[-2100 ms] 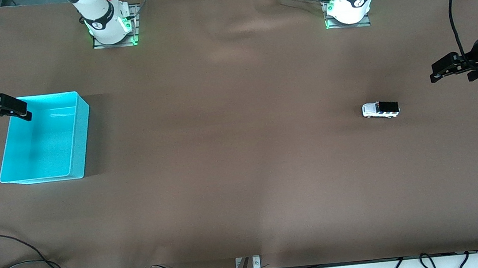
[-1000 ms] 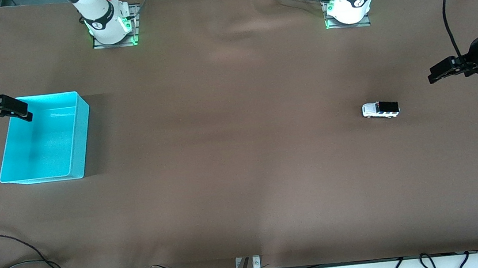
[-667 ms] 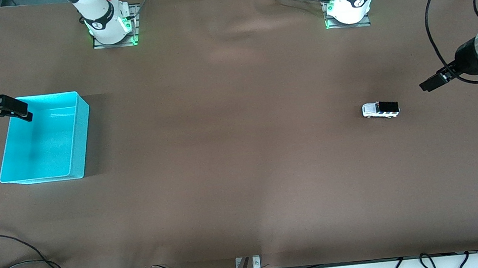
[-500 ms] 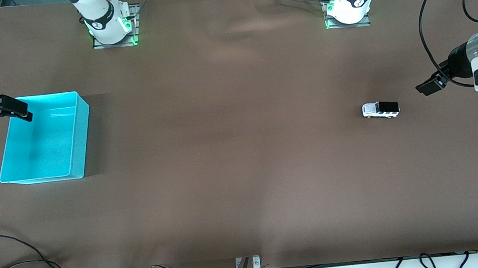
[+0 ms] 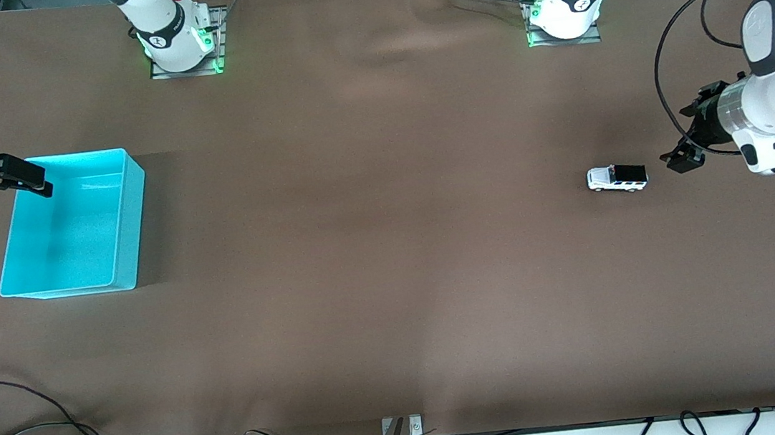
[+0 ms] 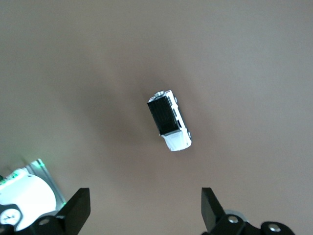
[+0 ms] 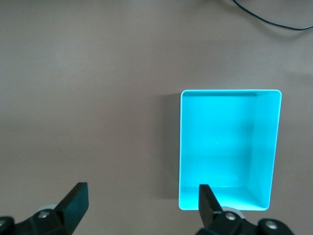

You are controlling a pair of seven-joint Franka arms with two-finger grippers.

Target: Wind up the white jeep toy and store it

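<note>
The white jeep toy (image 5: 617,178) stands on its wheels on the brown table toward the left arm's end; in the left wrist view its black roof panel (image 6: 169,120) faces up. My left gripper (image 5: 682,159) hangs open high in the air beside the jeep toy, on the side toward the left arm's end of the table, and touches nothing. Its two fingers (image 6: 78,208) frame bare tabletop, so the left gripper (image 6: 145,208) holds nothing. My right gripper (image 5: 38,181) waits open over the rim of the cyan bin (image 5: 137,222). The right gripper (image 7: 142,203) is empty, with the bin (image 7: 266,147) beside it.
The two arm bases (image 5: 180,41) stand along the table edge farthest from the front camera. Loose black cables (image 5: 35,427) lie along the nearest edge. Wide brown tabletop (image 5: 372,212) separates the jeep toy from the bin, which has nothing in it.
The left arm has swung in and turned its gripper downward, closing part of the gap to the jeep toy. The right arm, the jeep toy and the bin have not moved.
</note>
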